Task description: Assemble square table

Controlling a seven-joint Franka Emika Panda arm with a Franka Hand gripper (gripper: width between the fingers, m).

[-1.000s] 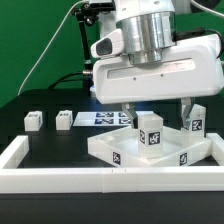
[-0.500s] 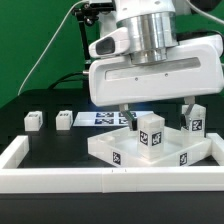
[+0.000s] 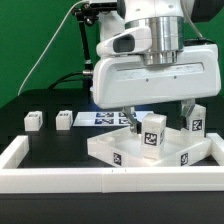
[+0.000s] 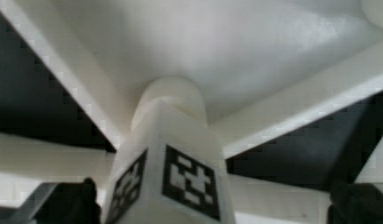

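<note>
The white square table top (image 3: 150, 161) lies upside down near the front wall, with a tag on its edge. One tagged white leg (image 3: 152, 132) stands upright on it. My gripper (image 3: 157, 116) is open, with a finger on each side of that leg and a gap on both sides. In the wrist view the leg (image 4: 170, 150) rises between the dark fingertips (image 4: 63, 202) over the table top (image 4: 259, 50), with my gripper (image 4: 209, 202) open around it. Another leg (image 3: 195, 120) stands at the top's right side. Two legs (image 3: 33, 121) (image 3: 65, 119) lie on the table at the left.
The marker board (image 3: 100, 118) lies flat behind the table top. A long white border wall (image 3: 90, 181) runs along the front, with a side arm (image 3: 14, 152) at the exterior view's left. A green backdrop and cables are behind the arm.
The arm's wrist and gripper body have shifted slightly toward the exterior view's right. The fingers stay beside the upright leg, and the leg has turned, while the table top has hardly moved.
</note>
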